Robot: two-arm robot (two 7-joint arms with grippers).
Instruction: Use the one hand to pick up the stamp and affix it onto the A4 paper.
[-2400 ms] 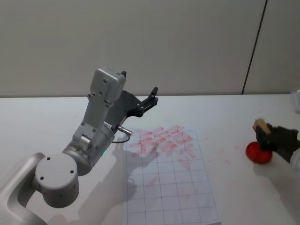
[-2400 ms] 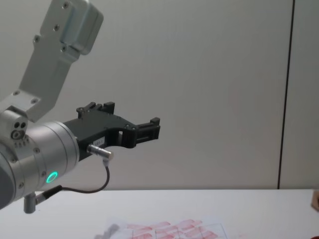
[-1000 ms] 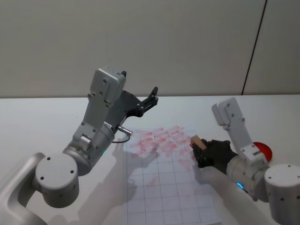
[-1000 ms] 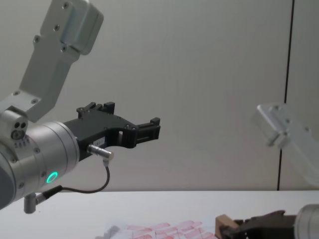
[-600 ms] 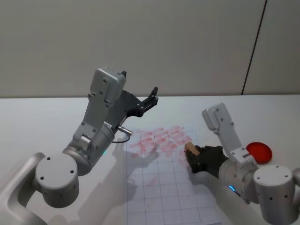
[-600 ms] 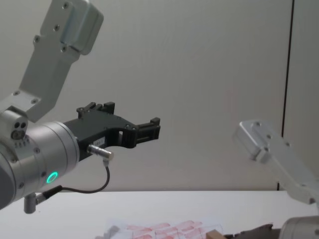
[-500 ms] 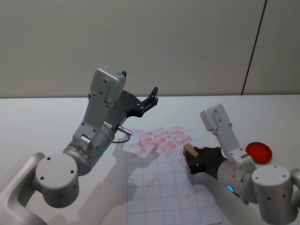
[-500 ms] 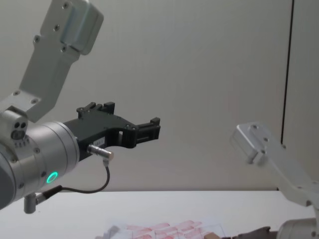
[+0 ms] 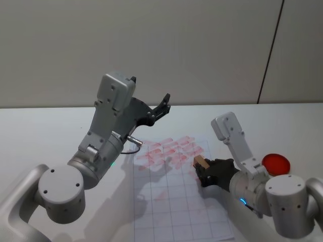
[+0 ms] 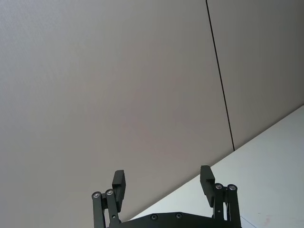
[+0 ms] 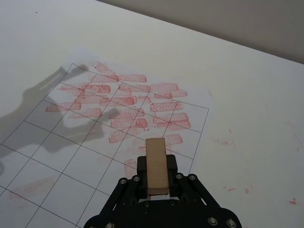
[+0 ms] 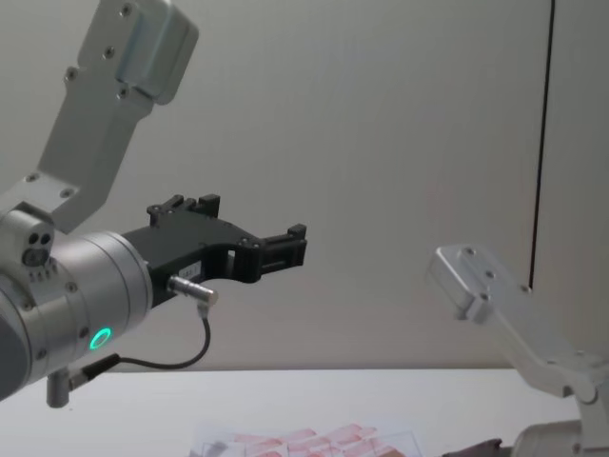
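Observation:
The stamp, a light wooden block, is clamped in my right gripper, which rests it on the right part of the A4 paper. In the right wrist view my right gripper holds the block on the gridded A4 paper, just below the rows of red stamp marks. My left gripper is raised high over the table's back, open and empty, its fingers spread against the wall. The chest view shows my left gripper in mid-air.
A round red ink pad lies on the white table to the right of the paper. Faint red smudges mark the table beside the sheet. A grey wall stands behind.
My right gripper has carried the stamp leftward from the red ink pad down onto the paper's right part. The left arm has stayed still.

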